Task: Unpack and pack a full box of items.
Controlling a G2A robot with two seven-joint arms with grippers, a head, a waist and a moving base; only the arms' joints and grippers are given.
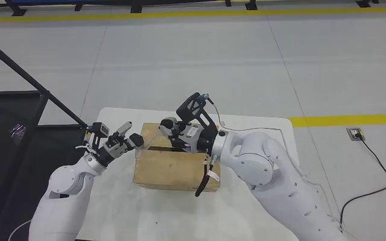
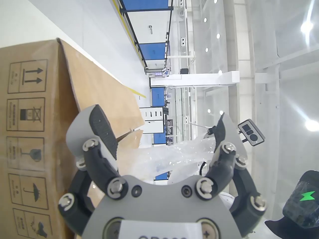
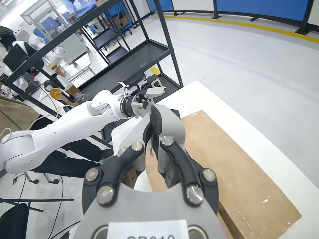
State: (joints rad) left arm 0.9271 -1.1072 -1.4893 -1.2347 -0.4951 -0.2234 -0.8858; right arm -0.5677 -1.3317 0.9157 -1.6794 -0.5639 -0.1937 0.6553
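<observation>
Surface: one white rectangular counter on a pale grey floor crossed by yellow floor lines.

Item 1: one brown cardboard box, near the counter's middle, between the two arms.

Item 2: two white robot arms, one gripper each. At the box's far left corner, just beside it, is the left gripper, jaws spread with nothing between them. Over the box's far edge is the right gripper. Its jaws are pressed together, and whether they pinch anything cannot be told.

Surroundings: one black metal shelving rack stands off the counter's left side, behind the left arm. One floor socket with a black cable lies well off to the right. In the top view the right wrist crosses the box's far right corner and hides it.

View notes: the left wrist view gives the box's side panel, printed with five handling-symbol squares. It also gives one cardboard flap angling away from that panel, and crumpled clear plastic film beyond the spread jaws. The right wrist view gives a flat brown top face with a glossy strip, the closed right gripper in front, and the left gripper farther off.
</observation>
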